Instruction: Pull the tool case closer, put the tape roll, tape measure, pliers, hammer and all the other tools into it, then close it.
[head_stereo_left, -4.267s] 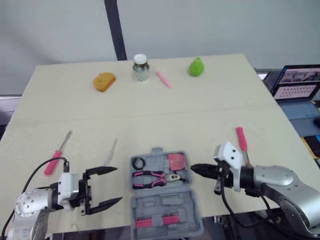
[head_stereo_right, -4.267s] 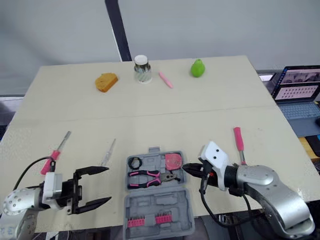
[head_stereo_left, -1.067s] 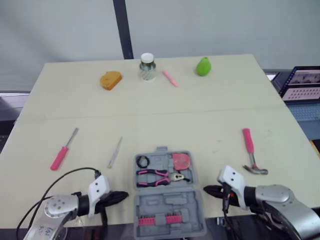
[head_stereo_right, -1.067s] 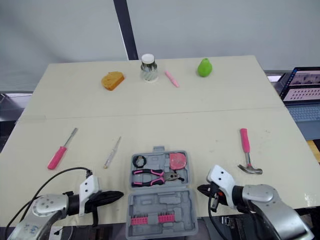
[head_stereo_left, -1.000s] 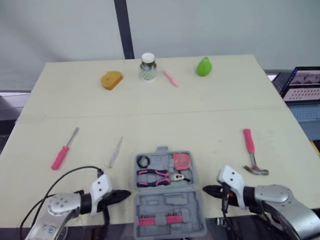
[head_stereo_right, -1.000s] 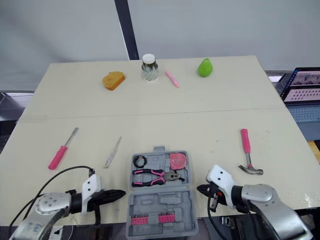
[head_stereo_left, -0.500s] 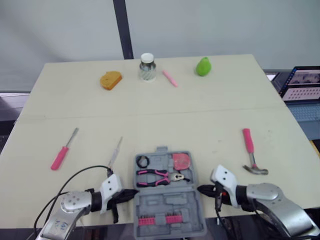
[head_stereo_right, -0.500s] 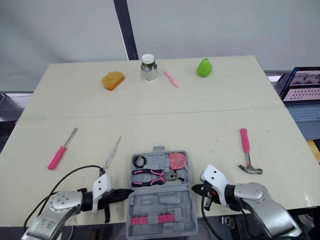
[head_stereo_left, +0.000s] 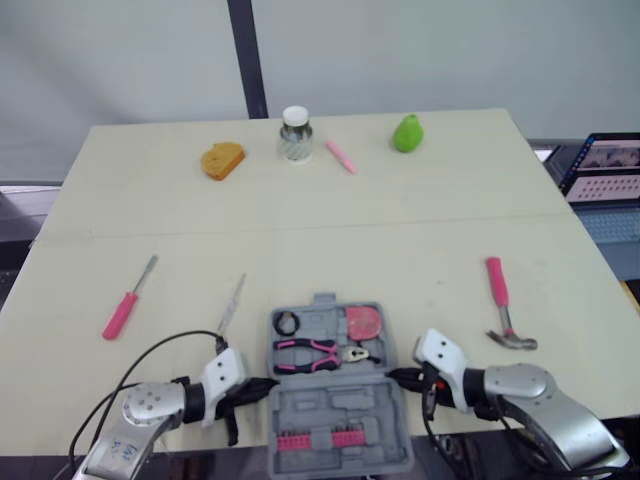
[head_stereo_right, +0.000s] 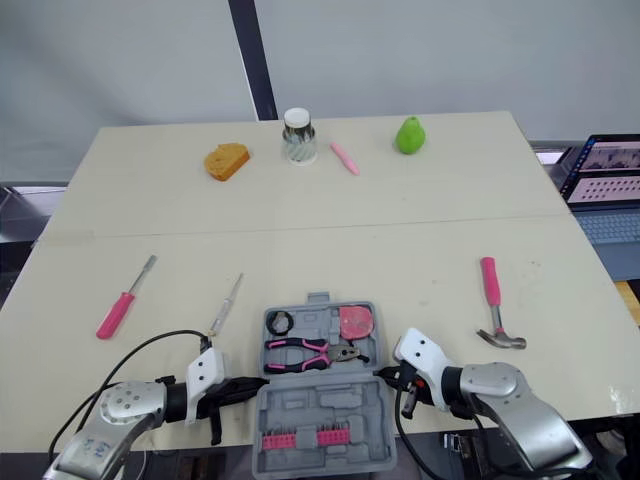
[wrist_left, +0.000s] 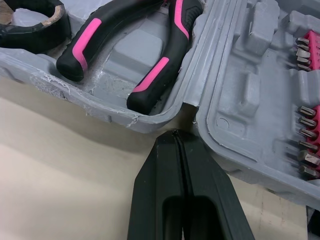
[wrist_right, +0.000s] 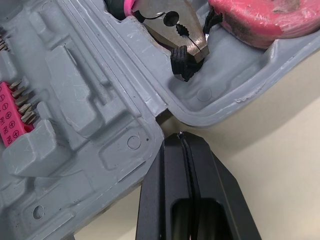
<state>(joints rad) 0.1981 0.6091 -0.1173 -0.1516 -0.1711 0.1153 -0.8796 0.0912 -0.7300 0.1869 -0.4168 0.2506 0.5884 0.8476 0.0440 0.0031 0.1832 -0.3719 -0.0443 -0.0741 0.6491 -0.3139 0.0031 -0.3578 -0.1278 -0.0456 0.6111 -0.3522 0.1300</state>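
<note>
Low in the centre of the head view sits the tool case (head_stereo_left: 335, 410), lying open and flat on the surface (head_stereo_left: 400, 230), right at the near edge. The pliers (head_stereo_left: 310, 352) are bedded in the upper half, with the tape roll (head_stereo_left: 286, 323) in the corner pocket to their upper left and the tape measure (head_stereo_left: 362, 322) to their upper right. A row of pink bits (head_stereo_left: 320, 438) runs along the lower half.

The left pincer (head_stereo_left: 262, 385) is pressed fully shut with nothing in it, and its tip points into the hinge notch on the case's left side. The right pincer (head_stereo_left: 398, 377) mirrors it on the right side, also clamped together and empty, nose at the hinge. Whether either tip actually touches the plastic, I cannot tell.

Out on the surface, the hammer (head_stereo_left: 505, 315) lies at centre right, well apart from the case. A pink screwdriver (head_stereo_left: 125, 305) lies at centre left, with a slim pale tool (head_stereo_left: 231, 304) between it and the case.

Along the top of the frame sit an orange sponge (head_stereo_left: 222, 158), a jar (head_stereo_left: 294, 133), a pink pen (head_stereo_left: 340, 157) and a green pear (head_stereo_left: 407, 132).
</note>
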